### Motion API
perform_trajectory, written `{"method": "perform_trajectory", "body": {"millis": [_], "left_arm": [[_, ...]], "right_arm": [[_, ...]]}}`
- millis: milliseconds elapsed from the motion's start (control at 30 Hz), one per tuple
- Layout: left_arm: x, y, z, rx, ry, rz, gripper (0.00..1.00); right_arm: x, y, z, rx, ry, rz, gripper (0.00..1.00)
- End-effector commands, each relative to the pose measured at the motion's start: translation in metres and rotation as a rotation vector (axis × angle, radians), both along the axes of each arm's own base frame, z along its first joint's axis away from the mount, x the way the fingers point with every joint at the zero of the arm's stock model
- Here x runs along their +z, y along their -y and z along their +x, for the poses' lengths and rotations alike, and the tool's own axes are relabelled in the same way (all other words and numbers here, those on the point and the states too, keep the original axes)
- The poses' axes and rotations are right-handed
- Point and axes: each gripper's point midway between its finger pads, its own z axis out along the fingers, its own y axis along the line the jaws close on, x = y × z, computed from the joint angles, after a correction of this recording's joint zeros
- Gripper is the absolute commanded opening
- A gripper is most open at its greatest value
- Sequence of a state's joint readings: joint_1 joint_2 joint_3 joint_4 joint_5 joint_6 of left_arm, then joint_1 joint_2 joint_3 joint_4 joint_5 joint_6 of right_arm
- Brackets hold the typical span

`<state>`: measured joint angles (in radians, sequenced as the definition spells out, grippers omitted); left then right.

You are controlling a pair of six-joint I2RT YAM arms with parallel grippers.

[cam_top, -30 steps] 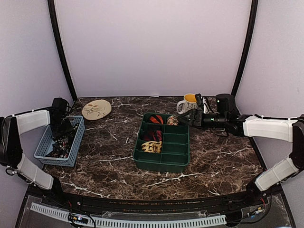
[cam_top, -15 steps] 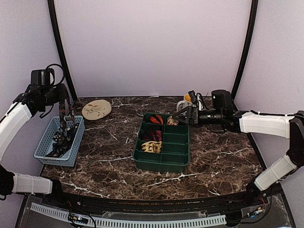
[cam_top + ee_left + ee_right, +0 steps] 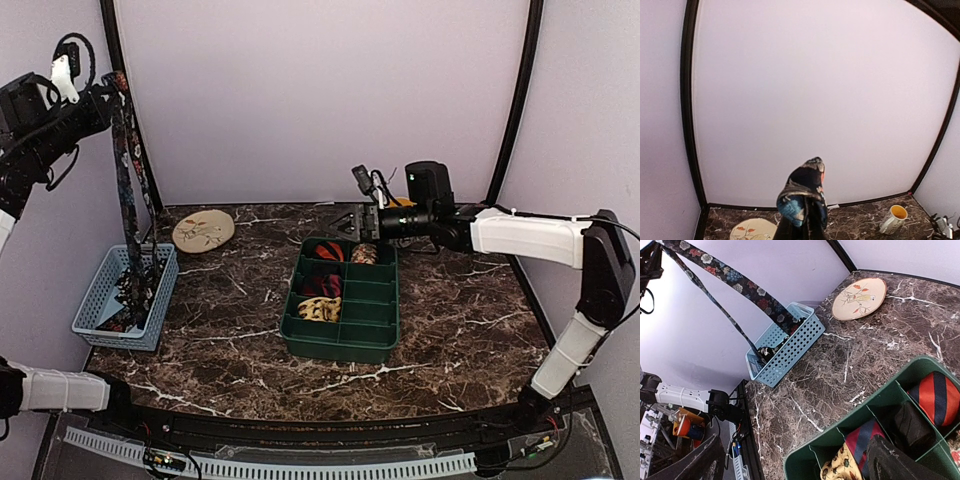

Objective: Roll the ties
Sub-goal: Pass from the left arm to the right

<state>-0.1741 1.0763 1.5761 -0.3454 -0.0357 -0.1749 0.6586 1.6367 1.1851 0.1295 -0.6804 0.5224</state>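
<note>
A long dark flowered tie (image 3: 127,190) hangs from my left gripper (image 3: 108,88), which is shut on its middle high at the far left. Its two ends still lie in the blue basket (image 3: 100,300). In the left wrist view the tie (image 3: 802,195) drapes over and hides the fingers. Rolled ties sit in the green tray (image 3: 340,340): a red-black coil (image 3: 327,251), a tan one (image 3: 362,255) and a yellow-cream one (image 3: 320,309). My right gripper (image 3: 355,222) hovers open over the tray's far edge, its fingers (image 3: 890,462) holding nothing.
A round patterned plate (image 3: 203,230) lies at the back left of the marble table. A yellow-lined mug (image 3: 894,218) stands at the back right, behind my right arm. More dark fabric fills the basket (image 3: 785,345).
My left gripper has risen from the basket to high at the far left, drawing the tie up with it. My right gripper has moved left and back over the tray.
</note>
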Motion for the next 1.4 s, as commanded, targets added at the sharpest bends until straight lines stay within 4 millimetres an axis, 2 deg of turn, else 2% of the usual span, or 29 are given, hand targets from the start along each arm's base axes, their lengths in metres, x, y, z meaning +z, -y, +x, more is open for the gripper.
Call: {"method": "perform_trajectory", "body": {"millis": [0,100,233,333,500,633,733,867,933,967,1033,1133,1167,1200,1267,1367], "left_arm": [[0.056,0.041,-0.032,-0.261,0.172,0.026,0.0],[0.074,0.084,-0.061,-0.556,0.252,0.044,0.0],[0.088,0.104,-0.087,-0.74,0.333,0.04,0.0],[0.088,0.114,-0.095,-0.846,0.344,-0.016,0.0],[0.068,0.137,-0.086,-0.952,0.302,-0.081,0.0],[0.055,0.158,-0.081,-0.994,0.265,-0.087,0.0],[0.048,0.169,-0.075,-1.021,0.239,-0.107,0.0],[0.036,0.185,-0.07,-1.071,0.205,-0.126,0.0],[0.034,0.188,-0.069,-1.07,0.195,-0.119,0.0],[0.034,0.187,-0.069,-1.054,0.2,-0.115,0.0],[0.033,0.185,-0.071,-1.05,0.217,-0.119,0.0],[0.028,0.188,-0.072,-1.07,0.189,-0.115,0.0],[0.024,0.189,-0.073,-1.083,0.175,-0.118,0.0],[0.02,0.191,-0.075,-1.103,0.16,-0.124,0.0],[0.016,0.192,-0.079,-1.131,0.146,-0.13,0.0],[0.014,0.193,-0.086,-1.16,0.147,-0.137,0.0]], "right_arm": [[0.03,-0.022,-0.005,0.063,0.08,0.043,0.98],[0.052,-0.037,-0.006,0.088,0.136,0.071,0.98],[0.087,-0.061,-0.007,0.116,0.222,0.12,0.97],[0.108,-0.086,-0.01,0.13,0.293,0.157,0.97],[0.145,-0.136,-0.035,0.19,0.423,0.258,0.97],[0.155,-0.172,-0.057,0.208,0.501,0.333,0.97],[0.154,-0.195,-0.071,0.232,0.524,0.375,0.97],[0.144,-0.222,-0.075,0.191,0.563,0.37,0.97],[0.141,-0.226,-0.073,0.172,0.564,0.372,1.0],[0.139,-0.226,-0.07,0.152,0.557,0.374,0.95],[0.135,-0.225,-0.066,0.128,0.549,0.376,0.83],[0.134,-0.222,-0.06,0.086,0.547,0.369,0.57],[0.134,-0.221,-0.055,0.053,0.55,0.363,0.52],[0.135,-0.219,-0.049,0.016,0.557,0.355,0.51],[0.134,-0.214,-0.039,-0.045,0.573,0.337,0.62],[0.133,-0.21,-0.026,-0.122,0.584,0.312,0.7]]}}
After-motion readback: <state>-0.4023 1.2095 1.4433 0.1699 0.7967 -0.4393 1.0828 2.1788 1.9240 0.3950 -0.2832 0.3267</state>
